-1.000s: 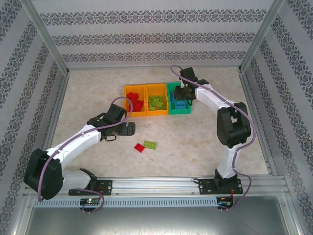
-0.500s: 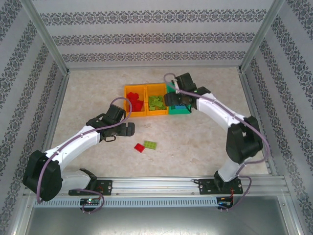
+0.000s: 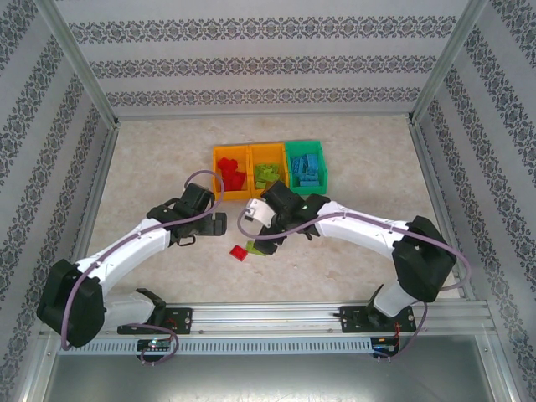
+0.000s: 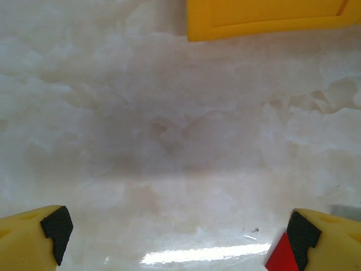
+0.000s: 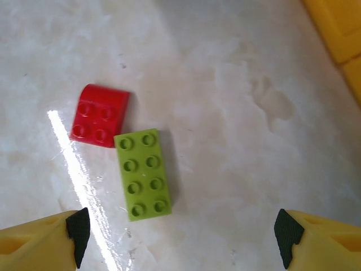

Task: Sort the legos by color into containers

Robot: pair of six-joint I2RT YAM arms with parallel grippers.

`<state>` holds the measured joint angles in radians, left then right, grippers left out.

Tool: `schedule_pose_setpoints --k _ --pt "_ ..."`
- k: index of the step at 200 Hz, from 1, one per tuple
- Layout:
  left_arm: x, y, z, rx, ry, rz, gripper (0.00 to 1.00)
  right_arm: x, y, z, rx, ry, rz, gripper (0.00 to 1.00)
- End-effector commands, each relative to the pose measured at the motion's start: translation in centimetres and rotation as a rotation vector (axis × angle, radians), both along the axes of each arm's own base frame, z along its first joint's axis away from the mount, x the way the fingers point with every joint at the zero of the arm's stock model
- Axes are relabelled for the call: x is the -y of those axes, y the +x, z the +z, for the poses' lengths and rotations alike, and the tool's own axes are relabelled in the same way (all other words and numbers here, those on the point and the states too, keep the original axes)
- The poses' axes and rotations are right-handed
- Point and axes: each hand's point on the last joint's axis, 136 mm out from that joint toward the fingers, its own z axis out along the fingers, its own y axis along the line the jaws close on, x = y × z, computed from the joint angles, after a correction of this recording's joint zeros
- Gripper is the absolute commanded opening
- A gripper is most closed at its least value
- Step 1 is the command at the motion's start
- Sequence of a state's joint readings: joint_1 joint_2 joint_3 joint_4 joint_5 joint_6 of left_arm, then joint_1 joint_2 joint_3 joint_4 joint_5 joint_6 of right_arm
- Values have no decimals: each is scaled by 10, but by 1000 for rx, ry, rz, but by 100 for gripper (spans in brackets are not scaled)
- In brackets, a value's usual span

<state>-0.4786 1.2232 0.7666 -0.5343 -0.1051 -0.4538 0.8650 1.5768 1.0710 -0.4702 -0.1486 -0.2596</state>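
across the enclosure: pale marbled white worktop (image 3: 151, 167), glossy, with a bright streak of glare in both wrist views. walls papered white with grey ornamental bands (image 3: 268, 67). aluminium corner posts (image 3: 81, 67). aluminium rail (image 3: 268, 316) along the near edge, carrying both arm bases.

containers, far centre of the worktop, three in a row, long sides together:
- orange rectangular plastic bin, left (image 3: 232, 149), holding red bricks (image 3: 232, 177).
- orange rectangular plastic bin, middle (image 3: 268, 146), holding lime green bricks (image 3: 268, 174).
- green rectangular plastic bin, right (image 3: 303, 143), holding blue bricks (image 3: 307, 167).

loose items, on bare worktop nearer than the row:
- small red plastic brick (image 5: 100, 116), four studs, two by two, one edge rounded, lying flat, studs up.
- lime green plastic brick (image 5: 144, 174), eight studs, two by four, flat, studs up. one of its corners meets a corner of the red one, touching or all but.

left gripper (image 4: 179, 237): yellow fingers, black pads, spread wide, nothing between them. low over bare worktop, with a red corner showing just beside the pad at the right of the left wrist view and an orange bin wall ahead.

right gripper (image 5: 180, 231): same build, fingers wide apart, empty. it hangs above the two loose bricks, the lime green one nearer the gap.
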Motion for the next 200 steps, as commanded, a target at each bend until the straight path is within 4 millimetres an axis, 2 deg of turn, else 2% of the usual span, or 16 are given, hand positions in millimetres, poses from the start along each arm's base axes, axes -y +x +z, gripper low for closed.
schedule_pose_setpoints --k 1,47,69,134,164,200 --pt "-13 -10 -4 -13 45 34 99 -3 -13 -18 -42 -30 58 87" --pt "-17 -14 -4 -16 51 41 99 -14 -24 -45 -96 -86 88 86" --pt "-17 -14 -1 -7 50 40 99 -12 -19 -60 -80 -143 70 85" --pt "-17 -14 -2 -6 48 38 99 -12 -13 -84 -89 -197 52 80" --pt "-17 -13 -2 -5 47 40 99 -12 -11 -87 -83 -201 46 63" --pt "-19 -15 -4 -13 59 42 99 -6 -4 -79 -51 -191 8 35"
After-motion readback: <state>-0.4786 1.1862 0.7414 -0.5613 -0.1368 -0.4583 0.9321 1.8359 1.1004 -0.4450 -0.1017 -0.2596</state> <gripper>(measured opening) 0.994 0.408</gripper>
